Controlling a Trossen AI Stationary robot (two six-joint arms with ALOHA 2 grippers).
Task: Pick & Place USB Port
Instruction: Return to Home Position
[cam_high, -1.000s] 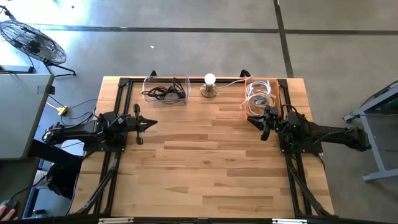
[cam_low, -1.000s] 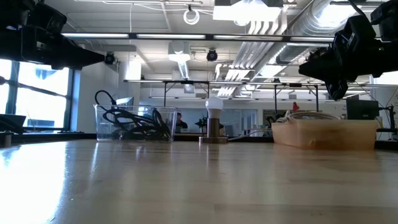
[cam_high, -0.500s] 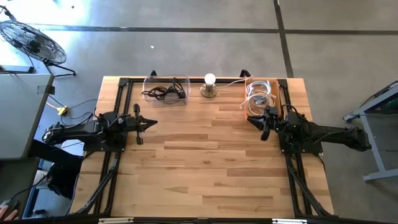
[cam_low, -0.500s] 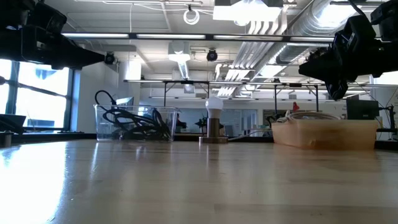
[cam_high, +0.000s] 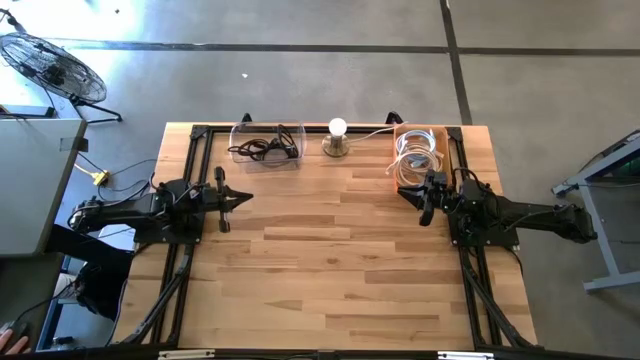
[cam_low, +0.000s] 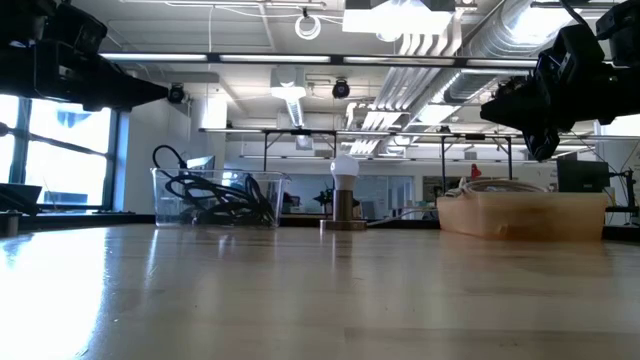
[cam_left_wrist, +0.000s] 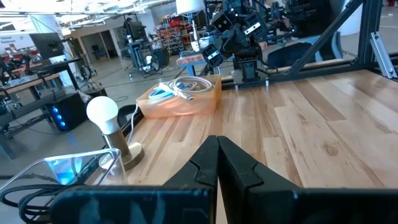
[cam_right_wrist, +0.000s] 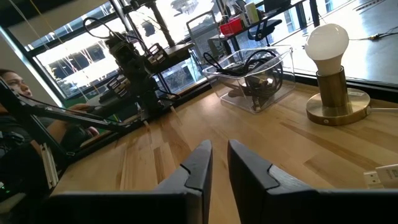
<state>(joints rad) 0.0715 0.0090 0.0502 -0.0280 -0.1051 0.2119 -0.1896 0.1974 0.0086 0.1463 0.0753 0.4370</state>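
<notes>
Nothing moves: the left fingers (cam_left_wrist: 203, 167) stay clenched and empty, the right fingers (cam_right_wrist: 198, 165) barely parted, with the black cable (cam_high: 268, 149) in the clear bin (cam_high: 236, 140) and the white cables (cam_high: 414, 155) in the orange bin (cam_high: 444, 150) beyond them; sorting looks done

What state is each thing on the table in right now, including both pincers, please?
Transparent bin: open-topped, holding black cables.
Orange bin: open-topped, holding coiled white cables.
Bulb lamp: upright, between the bins.
Left pincer: shut, empty, above the table's left side.
Right pincer: narrowly open, empty, near the orange bin.
</notes>
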